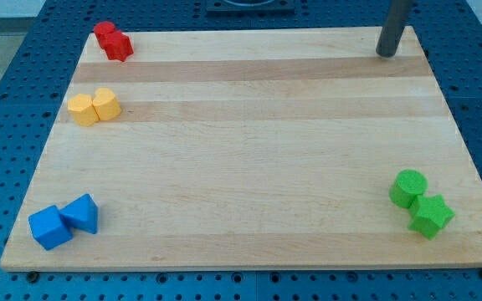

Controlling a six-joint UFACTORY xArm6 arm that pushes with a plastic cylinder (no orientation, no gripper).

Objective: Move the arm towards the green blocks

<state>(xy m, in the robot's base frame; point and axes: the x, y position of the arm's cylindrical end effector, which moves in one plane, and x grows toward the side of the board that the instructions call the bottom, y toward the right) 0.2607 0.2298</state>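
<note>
Green is my target: the green cylinder (408, 188) and green star block (432, 216) sit touching at the view's bottom right. My tip (386, 53), a bare rod holding nothing, stands well apart at top right; the approach is all ahead.

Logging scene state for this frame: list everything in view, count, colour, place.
red blocks: 2, red, touching, board's top-left corner in the view; shapes unclear
yellow blocks: 2, yellow, touching, view's left edge, below the red pair
blue blocks: 2, blue, angular, touching, view's bottom-left corner
green cylinder: 1, green, view's lower right
green star block: 1, green, touching the cylinder, just below it toward the view's right
wooden board: 1, light wood, fills most of the view
pegboard surface: 1, blue, perforated, around the board
my tip: 1, dark rod, view's top right, well above the green blocks, touching no block
</note>
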